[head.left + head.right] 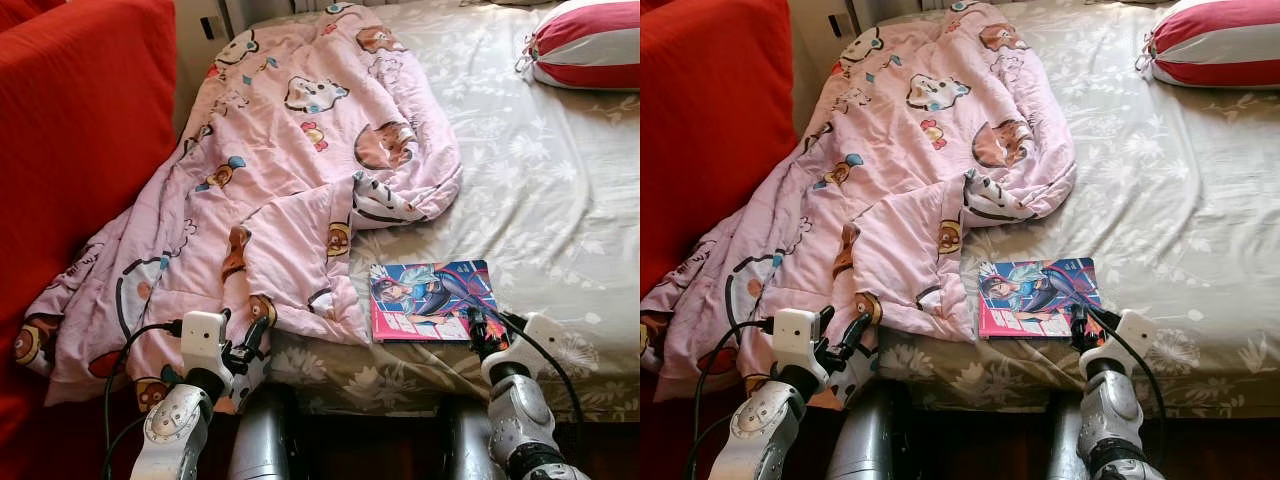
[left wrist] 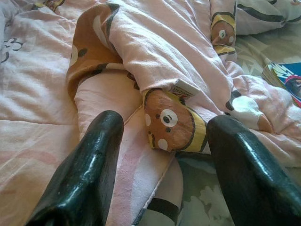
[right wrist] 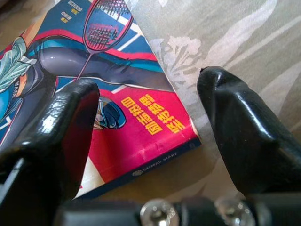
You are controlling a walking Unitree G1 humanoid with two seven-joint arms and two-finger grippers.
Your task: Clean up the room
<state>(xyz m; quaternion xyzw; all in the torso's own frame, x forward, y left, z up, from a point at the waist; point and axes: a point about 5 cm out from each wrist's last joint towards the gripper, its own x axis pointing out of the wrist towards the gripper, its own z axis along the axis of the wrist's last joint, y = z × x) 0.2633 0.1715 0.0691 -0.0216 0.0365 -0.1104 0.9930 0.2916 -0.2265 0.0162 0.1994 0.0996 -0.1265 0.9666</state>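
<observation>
**Both end effectors poised at the bed's near edge**

Right now the right end effector (image 1: pixel 483 328) hovers released over the near right corner of the glossy paperback comic book with a pink-and-blue cover (image 1: pixel 430 299), which lies flat on the bed's grey-beige floral sheet (image 1: pixel 560 200), just beside the rumpled pink quilt printed with cartoon animals (image 1: pixel 290 180). In the right wrist view one black finger (image 3: pixel 56 136) sits above the cover and the other (image 3: pixel 244 132) above bare sheet, with the corner between them. The left end effector (image 1: pixel 250 345) is likewise released, its fingers (image 2: pixel 84 174) straddling a brown bear-print fold of the quilt near the mattress edge.

Risks, as I judge them: the book is thin and lies flat, so fingers closing from above may skid off the slick cover or pinch sheet with it; a nudge could push it under the quilt's edge. On the left, a grab at one fold may drag the quilt further off the bed, since part of it already hangs down beside the red upholstered sofa (image 1: pixel 70 140).

A red-and-white striped pillow (image 1: pixel 590 45) is cut off at the frame's corner. Whatever lies beneath the quilt is hidden, and the floor under the bed's edge is too dark to make out.
</observation>
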